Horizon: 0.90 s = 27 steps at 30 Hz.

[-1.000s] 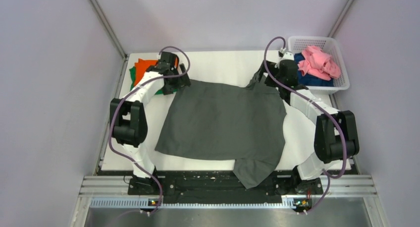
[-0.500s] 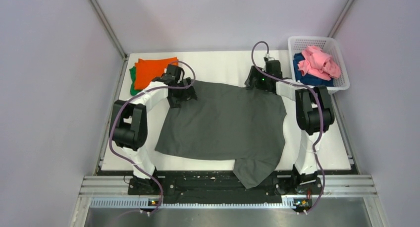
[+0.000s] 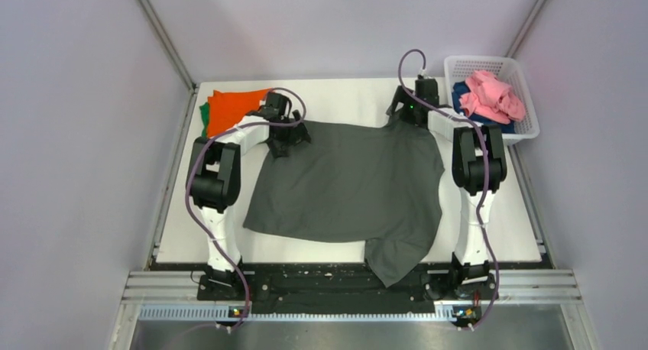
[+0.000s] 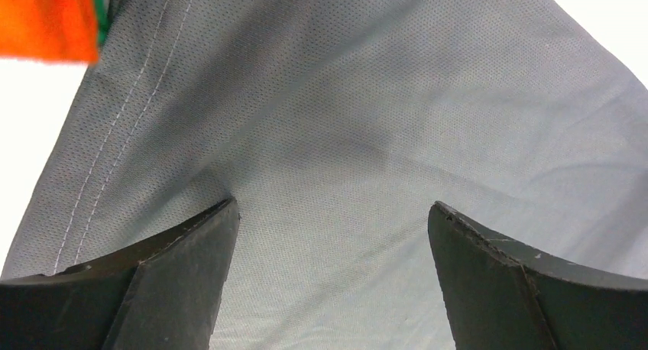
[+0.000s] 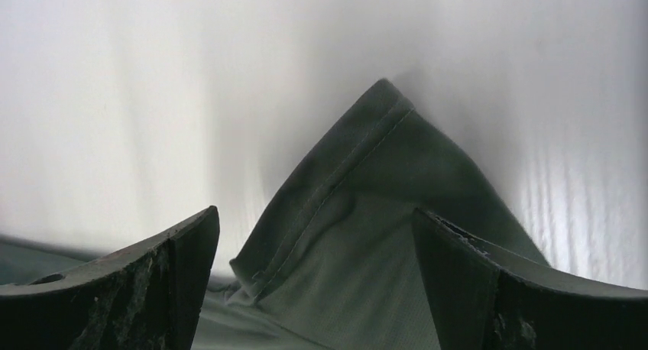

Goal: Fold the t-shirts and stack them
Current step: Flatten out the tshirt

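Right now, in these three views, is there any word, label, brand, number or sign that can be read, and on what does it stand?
No text can be read in any view.
The dark grey t-shirt, orange t-shirt and pink t-shirt: plain cloth, no print or tag showing.
The white basket: no label visible.

Matt grey cloth shirt [image 3: 348,182], plastic mesh basket [image 3: 481,59]
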Motion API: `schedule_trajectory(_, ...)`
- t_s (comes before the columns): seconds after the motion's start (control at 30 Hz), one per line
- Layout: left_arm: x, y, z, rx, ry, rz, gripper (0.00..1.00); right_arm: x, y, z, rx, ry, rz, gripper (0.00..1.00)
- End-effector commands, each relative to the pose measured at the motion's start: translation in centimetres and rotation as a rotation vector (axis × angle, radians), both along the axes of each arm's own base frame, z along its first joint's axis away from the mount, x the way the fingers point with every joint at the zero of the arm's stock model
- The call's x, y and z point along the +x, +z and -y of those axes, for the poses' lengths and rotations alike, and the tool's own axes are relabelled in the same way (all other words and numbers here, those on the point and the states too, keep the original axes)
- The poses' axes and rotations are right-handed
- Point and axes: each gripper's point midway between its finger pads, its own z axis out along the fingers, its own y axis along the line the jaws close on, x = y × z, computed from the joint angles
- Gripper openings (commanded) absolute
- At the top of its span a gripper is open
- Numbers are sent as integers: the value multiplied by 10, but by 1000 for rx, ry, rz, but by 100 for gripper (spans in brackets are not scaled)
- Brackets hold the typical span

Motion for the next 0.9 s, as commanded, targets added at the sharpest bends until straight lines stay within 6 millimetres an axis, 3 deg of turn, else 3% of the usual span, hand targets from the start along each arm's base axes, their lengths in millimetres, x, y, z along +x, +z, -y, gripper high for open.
schedule_trajectory(0.0, 13, -16, 13, -27, 15, -26, 98, 12, -34, 29, -3, -56, -103, 95)
schedule_trajectory(0.13, 30, -10, 23, -18, 13, -7, 98, 39, -39, 33, -7, -48, -99, 94)
schedule_trajectory(0.2, 37, -8, 27, -23, 13, -1, 98, 63, -28, 34, -13, -45, -62, 94)
schedule_trajectory(0.37, 51, -2, 30, -12, 33, -4, 98, 98, -19, 35, 5, -37, -5, 94)
schedule_trajectory(0.43, 53, 4, 27, 6, 45, 2, 98, 108, -8, 32, 15, -12, 29, 94)
schedule_trajectory(0.53, 54, 30, 21, 33, 52, 52, 98, 115, 21, 28, 8, 36, 90, 95)
schedule_trajectory(0.63, 51, 64, 12, 71, 63, 117, 98, 111, 66, 28, -17, 79, 155, 95)
schedule_trajectory(0.73, 38, 96, 9, 87, 54, 178, 99, 89, 103, 28, -59, 110, 184, 96)
schedule_trajectory(0.8, 23, 111, 1, 104, 67, 201, 99, 67, 119, 32, -114, 107, 184, 97)
schedule_trajectory(0.87, 1, 110, -10, 124, 90, 190, 99, 33, 112, 32, -163, 100, 131, 98)
